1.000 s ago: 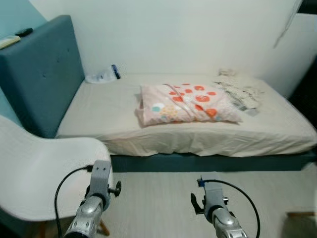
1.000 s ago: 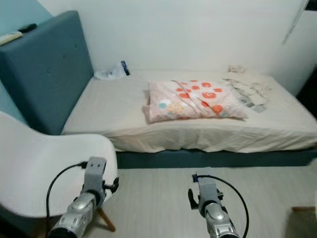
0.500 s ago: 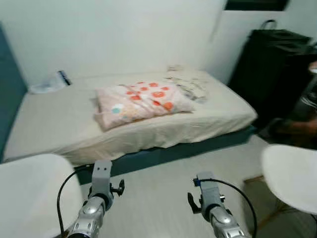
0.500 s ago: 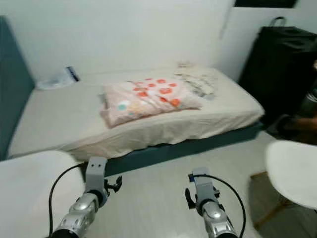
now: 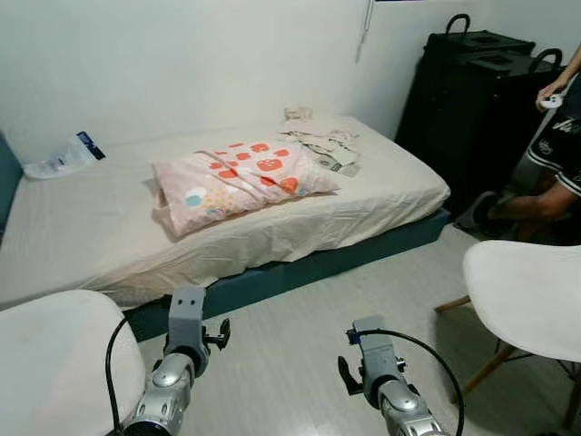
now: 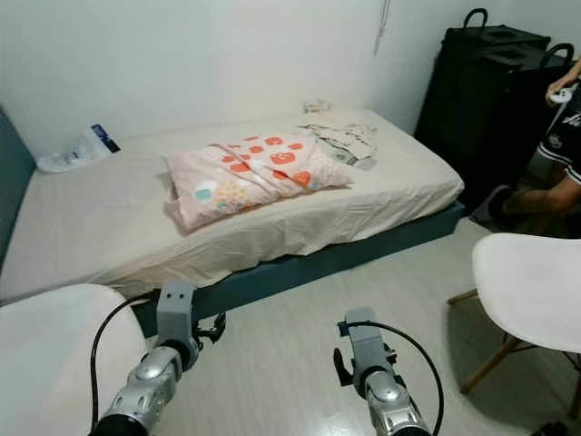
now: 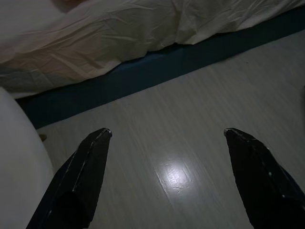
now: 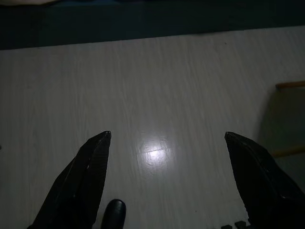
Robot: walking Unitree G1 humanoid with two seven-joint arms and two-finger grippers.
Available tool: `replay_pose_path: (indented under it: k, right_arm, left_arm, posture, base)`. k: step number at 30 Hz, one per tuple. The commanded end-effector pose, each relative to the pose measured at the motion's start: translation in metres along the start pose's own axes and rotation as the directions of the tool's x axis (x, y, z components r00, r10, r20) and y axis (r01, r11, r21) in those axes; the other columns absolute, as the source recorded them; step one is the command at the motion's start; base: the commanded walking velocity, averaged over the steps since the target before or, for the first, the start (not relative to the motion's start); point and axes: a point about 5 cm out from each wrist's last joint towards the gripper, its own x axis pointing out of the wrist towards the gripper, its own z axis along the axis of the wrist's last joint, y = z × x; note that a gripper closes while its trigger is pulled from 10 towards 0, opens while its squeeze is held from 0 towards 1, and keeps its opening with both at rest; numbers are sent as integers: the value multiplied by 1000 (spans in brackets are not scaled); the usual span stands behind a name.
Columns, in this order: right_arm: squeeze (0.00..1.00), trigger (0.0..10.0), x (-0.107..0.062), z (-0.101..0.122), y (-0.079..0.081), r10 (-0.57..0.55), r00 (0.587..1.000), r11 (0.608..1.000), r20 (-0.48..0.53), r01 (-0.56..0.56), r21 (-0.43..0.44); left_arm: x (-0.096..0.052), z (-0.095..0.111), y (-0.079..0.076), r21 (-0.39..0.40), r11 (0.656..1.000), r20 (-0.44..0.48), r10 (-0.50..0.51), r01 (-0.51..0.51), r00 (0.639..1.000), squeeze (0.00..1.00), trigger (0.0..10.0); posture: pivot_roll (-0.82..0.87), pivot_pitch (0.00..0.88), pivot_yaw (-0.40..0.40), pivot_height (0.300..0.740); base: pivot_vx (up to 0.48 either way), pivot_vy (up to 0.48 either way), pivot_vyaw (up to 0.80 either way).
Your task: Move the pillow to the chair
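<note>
The pink pillow [image 5: 234, 182] with red and orange spots lies on the bed [image 5: 82, 245], near the middle of its beige sheet. One white chair [image 5: 528, 298] stands on the floor at the right, and the seat of another white chair [image 5: 54, 363] is at the lower left. Both arms are held low in front of me, well short of the bed: the left arm [image 5: 184, 338] and the right arm [image 5: 374, 363]. My left gripper [image 7: 167, 132] is open over bare floor beside the bed's blue base. My right gripper [image 8: 167, 135] is open over floor too, holding nothing.
Patterned cloth [image 5: 320, 145] lies on the bed past the pillow, and a plastic bag [image 5: 56, 158] sits at the far left by the wall. Black suitcases [image 5: 463, 86] stand at the bed's right end. A person [image 5: 552, 145] sits at the right edge. Pale floor [image 5: 290, 345] lies between the chairs.
The camera has swung right: the blue headboard has mostly left the picture, and the right chair, suitcases and person have come in. Both arms hang as before.
</note>
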Motion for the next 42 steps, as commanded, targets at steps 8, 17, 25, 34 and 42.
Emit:
replay_pose_path:
  k: [8, 17, 25, 34, 42]
  right_arm:
    - [0, 10000, 0, -1, 1, 12, 1000, 999, -1, -12, -37]
    - [0, 10000, -1, -1, -1, 5, 1000, 999, 3, -5, -40]
    - [0, 10000, -2, -2, -2, 1, 1000, 999, 5, -1, -41]
    - [0, 10000, -2, -4, -2, 1, 1000, 999, -1, -1, -46]
    - [0, 10000, -2, -4, 0, 4, 1000, 1000, 2, -4, -28]
  left_arm:
    - [-3, 0, -4, 3, 1000, 24, -2, 2, 1000, 0, 10000]
    - [-3, 0, -6, -3, 1000, 27, -5, 5, 1000, 0, 10000]
    - [-3, -2, -9, -7, 1000, 23, -13, 13, 1000, 0, 10000]
    - [-4, -3, -9, 4, 1000, 18, -16, 16, 1000, 0, 10000]
    - [-4, -3, -10, 8, 1000, 17, -21, 21, 1000, 0, 10000]
  posture:
    - [73, 35, -31, 740]
    - [66, 35, -28, 740]
    - [61, 39, -27, 740]
    - [63, 40, -26, 740]
    - [62, 39, -22, 740]
  base:
    - [353, 0, 0]
    - [381, 0, 0]
    - [381, 0, 0]
    - [382, 0, 0]
    - [383, 0, 0]
